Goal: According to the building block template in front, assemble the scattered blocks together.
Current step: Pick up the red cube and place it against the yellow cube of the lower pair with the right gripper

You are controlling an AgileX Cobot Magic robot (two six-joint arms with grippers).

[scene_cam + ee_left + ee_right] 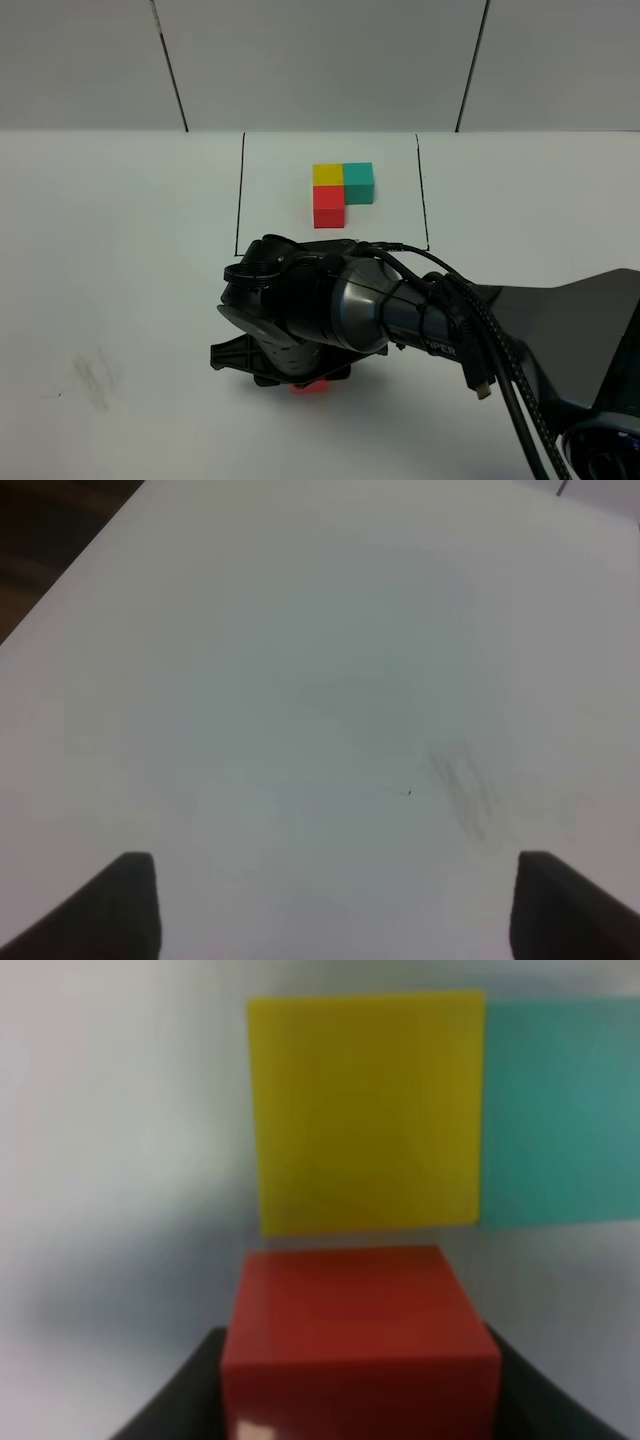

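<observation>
Three framed cubes forming the building block template (342,192) are sitting at twelve o'clock on the table (110,260). The right gripper (360,1400) is clamping the red block (358,1335), apparently just short of the yellow block (368,1110) and teal block (562,1110). The left gripper (335,905) is hanging wide, holding nothing.

White table (110,260): matte, plain, seen in the high view and from the left wrist. Grey smudge (92,375): faint scuff marks on the table surface near its front left, also seen from the left wrist. Pale wall (320,60): set behind the table, divided by two thin dark seams.
</observation>
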